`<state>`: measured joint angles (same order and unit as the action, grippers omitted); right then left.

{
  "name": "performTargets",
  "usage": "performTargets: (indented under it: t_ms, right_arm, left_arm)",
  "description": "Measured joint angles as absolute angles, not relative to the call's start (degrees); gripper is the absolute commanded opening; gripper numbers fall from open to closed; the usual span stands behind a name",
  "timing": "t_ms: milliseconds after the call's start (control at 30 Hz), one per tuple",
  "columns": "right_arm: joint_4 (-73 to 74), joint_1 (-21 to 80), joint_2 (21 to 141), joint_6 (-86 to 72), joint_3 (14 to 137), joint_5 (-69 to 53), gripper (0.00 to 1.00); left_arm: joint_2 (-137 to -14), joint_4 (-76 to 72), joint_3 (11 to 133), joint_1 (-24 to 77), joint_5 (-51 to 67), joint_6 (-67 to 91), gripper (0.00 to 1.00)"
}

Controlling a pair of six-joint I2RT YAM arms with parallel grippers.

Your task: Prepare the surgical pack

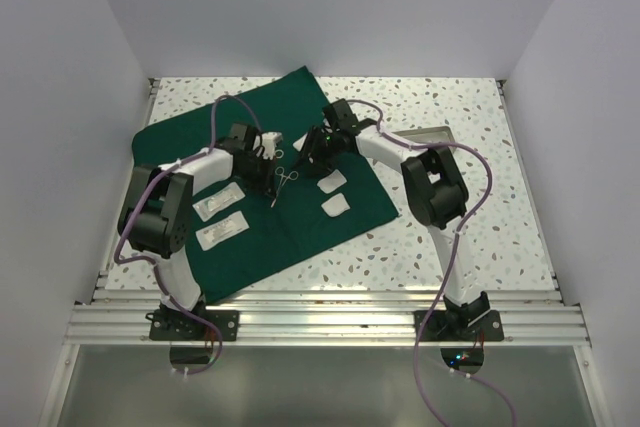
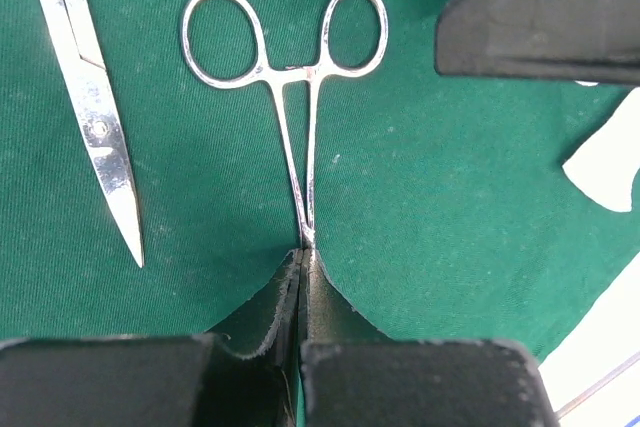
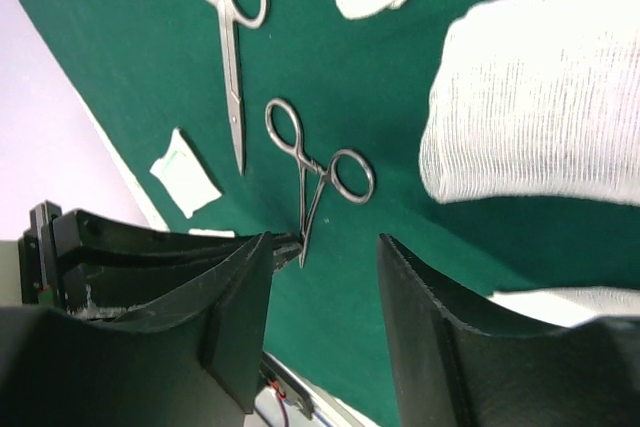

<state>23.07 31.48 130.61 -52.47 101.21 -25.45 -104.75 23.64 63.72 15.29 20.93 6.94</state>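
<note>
Surgical pack: its green drape (image 1: 300, 232) lies spread on the left half of the counter (image 1: 480, 227), with two white packets (image 1: 222, 234) near the drape's left edge. My left end effector (image 2: 302, 257) is clenched on the tips of the forceps (image 2: 303, 217), with the scissors (image 2: 100, 127) just beside. My right end effector (image 3: 325, 247) is released, grasping nothing, near the gauze pads (image 3: 530, 97).

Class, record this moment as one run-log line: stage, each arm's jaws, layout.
stage: gripping forceps | left jaws: shut on forceps tip | right jaws: open, empty | scissors, gauze: on drape
</note>
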Motion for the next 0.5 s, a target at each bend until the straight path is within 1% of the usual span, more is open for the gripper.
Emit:
performTargets:
  t_ms: [33,67,133,233,333,400,500]
  right_arm:
    - [23.11,31.48,130.91,-52.45,101.6,-25.47,0.49]
    - [23.11,31.48,131.07,-52.42,101.78,-25.43,0.49]
    - [23.24,31.48,131.11,-52.29,101.8,-25.39,0.48]
    - [23.46,31.48,131.11,-51.9,101.8,-25.08,0.48]
    - [24.38,31.48,131.11,-51.35,101.8,-25.02,0.48]
    - [25.06,31.48,131.11,-50.98,101.75,-24.97,0.48]
    - [25.98,31.48,131.09,-50.22,101.73,-24.53,0.48]
  left_arm:
    - [-104.75,23.64,63.72,15.29,20.91,6.96,0.0]
    - [-104.75,23.7,63.72,15.29,20.82,6.96,0.15]
    - [-104.64,23.88,63.72,15.29,20.29,7.35,0.34]
    - [-103.07,23.9,62.74,15.35,18.31,8.36,0.45]
    - [-100.47,24.01,61.32,15.88,15.11,9.02,0.5]
    - [-99.15,23.77,60.69,16.64,13.19,9.34,0.65]
    - [-98.56,23.18,60.2,18.09,10.9,10.31,0.66]
